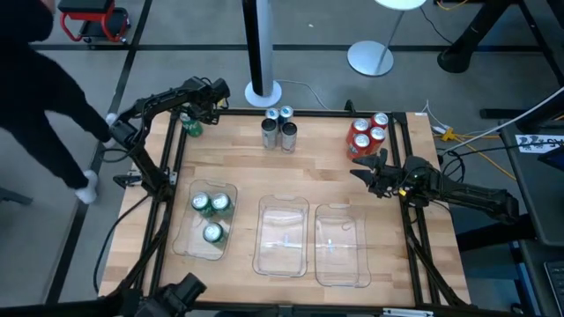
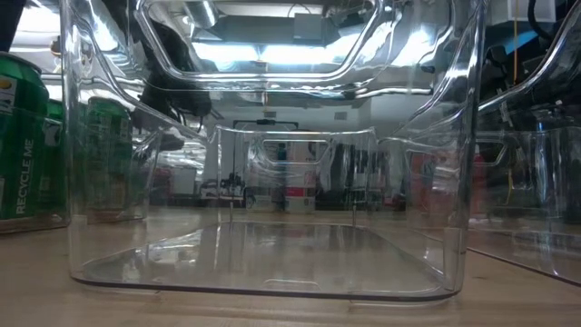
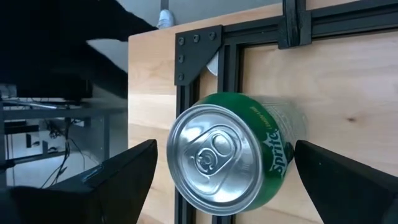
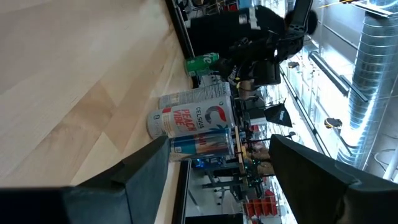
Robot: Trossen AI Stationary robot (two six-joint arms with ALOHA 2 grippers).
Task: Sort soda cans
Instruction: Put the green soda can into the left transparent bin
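Observation:
One green soda can (image 1: 191, 126) stands upright on the table's far left corner. My left gripper (image 1: 195, 114) is open above it; in the left wrist view the can (image 3: 230, 158) sits between the two fingers (image 3: 124, 177), apart from both. Three green cans (image 1: 211, 216) stand in the left clear tray (image 1: 181, 238). Several silver-grey cans (image 1: 278, 128) stand at the far middle, and several red cans (image 1: 367, 134) at the far right. My right gripper (image 1: 358, 167) is open and empty just near of the red cans, and the silver-grey cans (image 4: 193, 115) show ahead of it.
Two more clear trays (image 1: 282, 236) (image 1: 342, 245) stand at the near middle and near right; the middle tray (image 2: 272, 209) fills the low view. A black frame (image 1: 176, 150) runs along the table's edges. A person in dark clothes (image 1: 44, 88) stands beyond the left edge.

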